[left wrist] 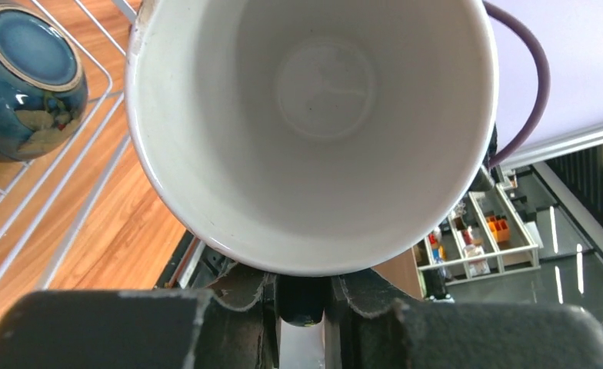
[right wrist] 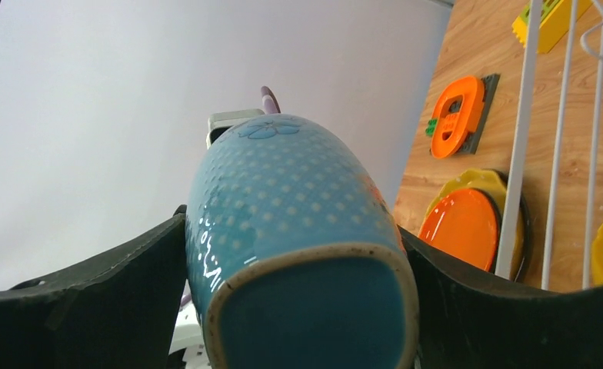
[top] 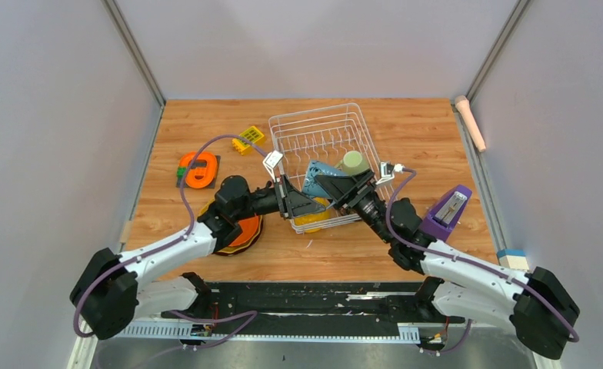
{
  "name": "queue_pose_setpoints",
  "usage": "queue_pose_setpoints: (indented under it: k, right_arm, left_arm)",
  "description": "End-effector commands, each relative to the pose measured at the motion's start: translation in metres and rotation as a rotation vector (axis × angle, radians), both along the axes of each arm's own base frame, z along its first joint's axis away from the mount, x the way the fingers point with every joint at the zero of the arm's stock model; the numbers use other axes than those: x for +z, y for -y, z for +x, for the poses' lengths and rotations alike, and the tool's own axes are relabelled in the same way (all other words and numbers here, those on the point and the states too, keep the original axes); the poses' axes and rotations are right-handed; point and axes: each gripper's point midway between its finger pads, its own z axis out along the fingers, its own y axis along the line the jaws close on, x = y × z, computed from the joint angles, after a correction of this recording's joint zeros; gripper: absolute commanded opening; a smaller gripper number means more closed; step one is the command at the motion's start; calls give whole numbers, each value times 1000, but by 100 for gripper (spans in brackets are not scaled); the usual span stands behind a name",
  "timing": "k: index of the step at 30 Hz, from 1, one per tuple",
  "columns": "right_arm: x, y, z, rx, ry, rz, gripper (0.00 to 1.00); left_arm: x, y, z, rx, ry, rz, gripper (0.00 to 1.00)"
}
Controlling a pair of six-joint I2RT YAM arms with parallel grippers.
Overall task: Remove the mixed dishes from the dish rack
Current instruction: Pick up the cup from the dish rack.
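1. Right wrist view: the blue mug [right wrist: 283,177] lies tipped over, base toward the camera. The right gripper [right wrist: 292,231] clamps it, one of the fingers [right wrist: 114,292] against each flank. From above, the mug hangs over the near half of the dish rack [top: 314,113].
2. A white mug mouth fills the left wrist view, probably this same mug. The left gripper [left wrist: 302,296] has its fingers [left wrist: 241,288] close together just under the rim with something dark between them. Whether they grip it I cannot tell.
3. Left to unload, by my reading: the pale green mug [top: 352,161], the yellow bowl [top: 314,221] at the near left corner, and the dark bowl [left wrist: 21,77], upside down on the wires.
4. Apparently done: the stack of plates [top: 244,232], orange on top, lies on the table [top: 414,131] left of the rack, partly under the left arm.
5. Room is tight above the rack. The wire walls and tines lie well below both grippers, which meet nose to nose.
6. Bare wood lies right of the rack. The left side also holds the orange gadget [top: 198,171] and the yellow brick [top: 248,138].
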Motion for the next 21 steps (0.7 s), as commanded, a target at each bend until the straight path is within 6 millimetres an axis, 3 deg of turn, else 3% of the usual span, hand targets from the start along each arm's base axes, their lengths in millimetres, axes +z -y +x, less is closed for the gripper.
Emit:
queue_pose_setpoints:
  k: [1, 7, 13, 21]
  right_arm:
    - [-28, 9, 2, -64, -127, -176, 85]
    - [-40, 26, 3, -130, -173, -207, 100]
    - [-53, 42, 6, -200, -217, -240, 100]
    - [-52, 70, 2, -282, -208, -203, 100]
  left_arm:
    - [17, -21, 17, 173, 224, 58, 0]
    - [24, -42, 21, 288, 251, 94, 0]
    - [30, -44, 15, 273, 272, 80, 0]
    - [28, -54, 13, 302, 296, 129, 0]
